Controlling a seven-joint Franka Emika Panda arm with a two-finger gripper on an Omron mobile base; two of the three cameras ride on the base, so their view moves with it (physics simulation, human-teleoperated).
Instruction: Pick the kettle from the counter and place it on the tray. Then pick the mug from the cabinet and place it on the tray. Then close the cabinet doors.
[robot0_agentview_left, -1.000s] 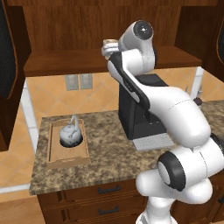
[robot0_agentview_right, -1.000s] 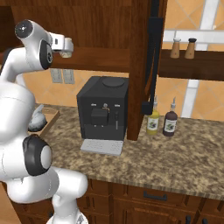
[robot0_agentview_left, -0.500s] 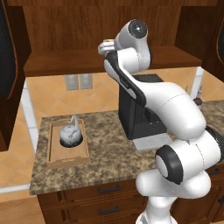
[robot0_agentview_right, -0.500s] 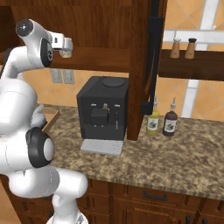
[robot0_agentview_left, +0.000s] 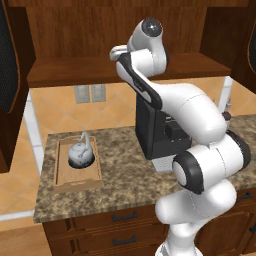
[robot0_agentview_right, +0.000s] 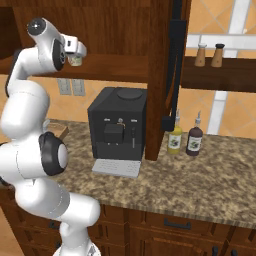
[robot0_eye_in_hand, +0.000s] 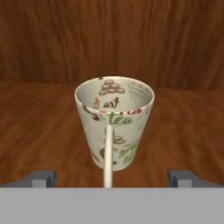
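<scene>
1. Mug (robot0_eye_in_hand: 114, 124) stands upright on the cabinet (robot0_eye_in_hand: 39, 131) shelf, handle facing the camera, centred between the wide-spread fingertips (robot0_eye_in_hand: 40, 178) of the gripper (robot0_agentview_right: 76, 59).
2. Neither tip seems to touch it, though the bottom edge hides them.
3. Kettle (robot0_agentview_left: 81, 154) sits in the tray (robot0_agentview_left: 62, 177) on the counter (robot0_agentview_left: 120, 172).

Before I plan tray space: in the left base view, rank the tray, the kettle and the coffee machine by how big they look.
1. coffee machine, though the arm hides part of it
2. tray
3. kettle, sitting well inside the tray's rim

All three stand at a similar distance on the counter, so the order seems reliable.
</scene>
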